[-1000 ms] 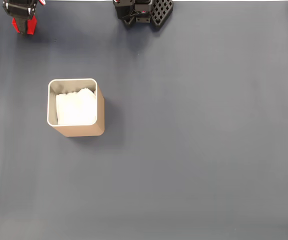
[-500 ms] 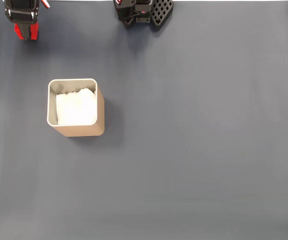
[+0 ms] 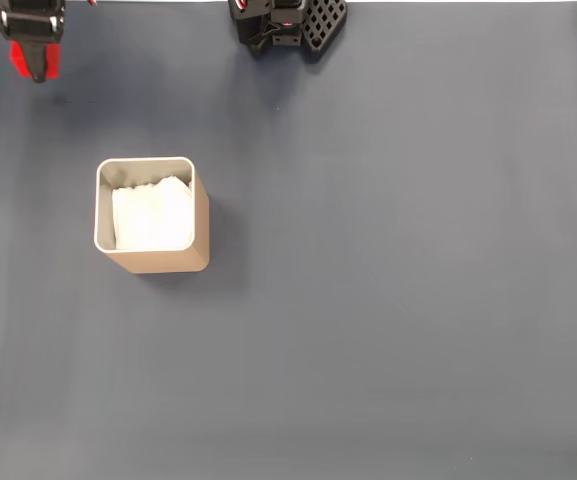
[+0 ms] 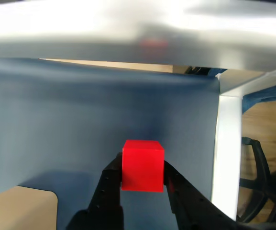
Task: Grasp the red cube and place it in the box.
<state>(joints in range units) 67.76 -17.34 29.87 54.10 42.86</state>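
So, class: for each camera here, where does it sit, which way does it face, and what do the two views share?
Fixed view: sits above, looking straight down on the dark table and the box; the arm's base and jaws show along the top edge.
Wrist view: rides behind the jaws, facing forward over the table.
Shared: the red cube held in the gripper.

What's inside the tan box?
The tan square box with its silvery rim holds only crumpled white lining. The lining covers the bottom, so anything underneath stays hidden.

fixed view overhead, wrist view close, forward
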